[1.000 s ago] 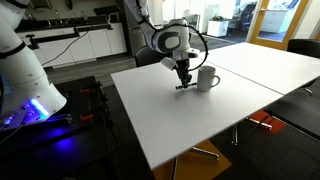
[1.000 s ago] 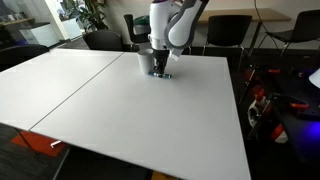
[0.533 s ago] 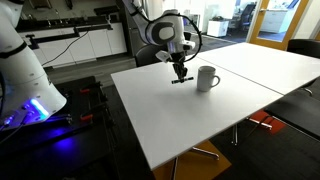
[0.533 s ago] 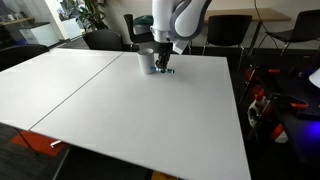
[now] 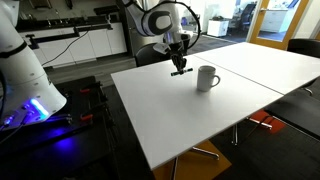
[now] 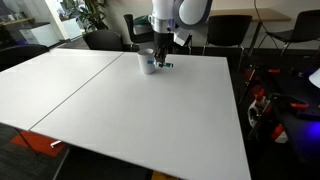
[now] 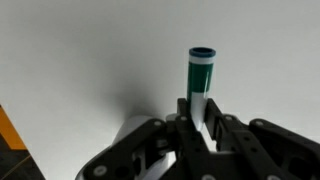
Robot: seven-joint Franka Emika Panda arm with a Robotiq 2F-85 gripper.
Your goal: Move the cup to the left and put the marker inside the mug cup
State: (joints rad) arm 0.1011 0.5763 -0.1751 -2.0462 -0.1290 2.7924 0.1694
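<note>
1. Nearest to me is the white table (image 5: 190, 125), broad and flat in both exterior views.
2. Over its far half hangs the gripper (image 5: 181, 66), pointing down, its jaws drawn narrow and clamped on the marker (image 5: 181, 72).
3. In the wrist view the two dark fingers (image 7: 187, 112) pinch the marker (image 7: 201, 72) at its pale part. The teal body and dark end stick out past them, with only white tabletop behind.
4. The marker is held clear of the table. It is just beside the cup (image 5: 207, 78), not over its mouth — one exterior view shows a gap between them.
5. The cup (image 6: 148, 62) stands upright on the table, its handle turned away from the gripper in an exterior view.
6. Farther back, dark chairs (image 6: 228, 28) line the table's far edge.
</note>
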